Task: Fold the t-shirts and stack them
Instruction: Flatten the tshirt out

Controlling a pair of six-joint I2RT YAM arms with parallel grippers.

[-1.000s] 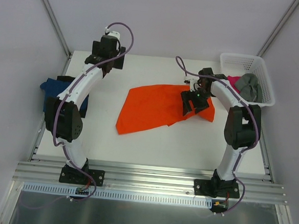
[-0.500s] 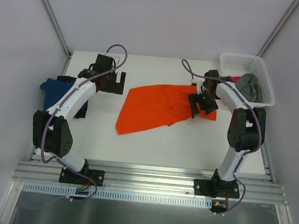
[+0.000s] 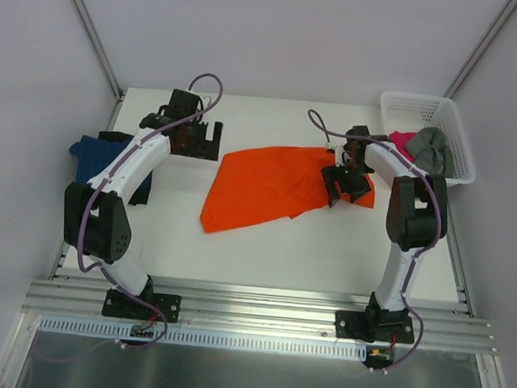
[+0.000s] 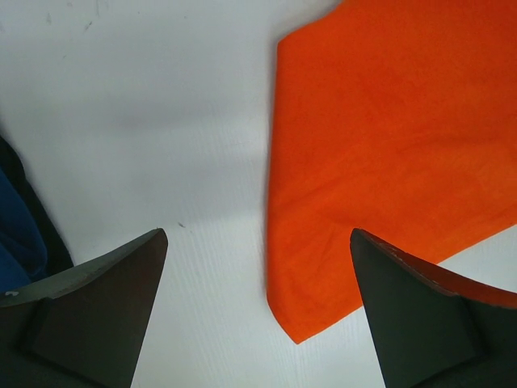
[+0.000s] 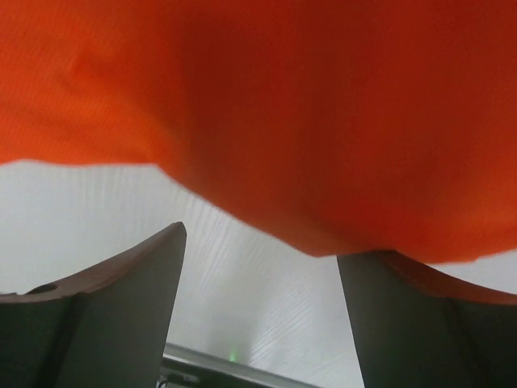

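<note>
While the white table [image 3: 264, 239] carried the orange t-shirt [image 3: 268, 186] spread at its centre, a dark blue t-shirt [image 3: 88, 151] lay at the left edge. Left gripper [image 4: 258, 242]: released, above the orange cloth's left edge. Right gripper [image 5: 262, 242]: released, at its right edge.

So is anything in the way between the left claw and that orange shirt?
Nothing visible. The left gripper hangs open over the bare white table, and the orange t-shirt has its edge right between the fingers. The dark blue shirt lies off on the opposite side.
</note>
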